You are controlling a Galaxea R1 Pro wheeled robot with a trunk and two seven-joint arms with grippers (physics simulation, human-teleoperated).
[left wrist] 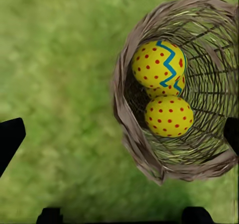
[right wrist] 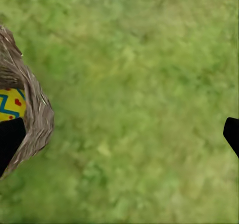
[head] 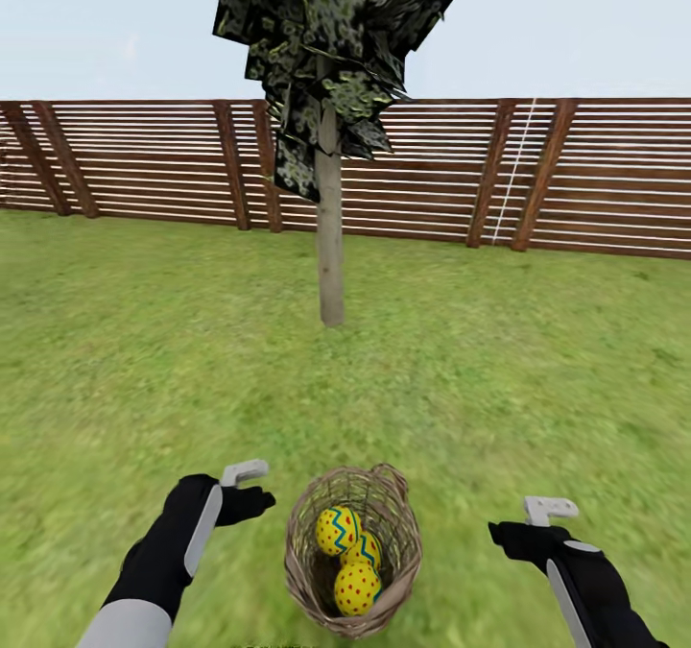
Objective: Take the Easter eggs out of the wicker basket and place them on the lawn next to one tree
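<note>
a fenced garden: green lawn (head: 144, 341), a tree (head: 330, 245), and a brown slatted wooden fence (head: 614, 178) under open sky.

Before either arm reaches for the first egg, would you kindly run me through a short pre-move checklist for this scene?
1. Three yellow red-dotted eggs inside the round tan wicker basket: ok.
2. Basket upright on the green grass lawn: ok.
3. Left pincer empty, beside the basket: ok; open wide enough: cannot tell.
4. Right pincer empty, clear of the basket: ok.
5. Pale-trunked tree with dark leaf panels ahead, grass at its foot free for eggs: ok.
6. Topmost egg reachable without snagging the rim: cannot tell.
</note>
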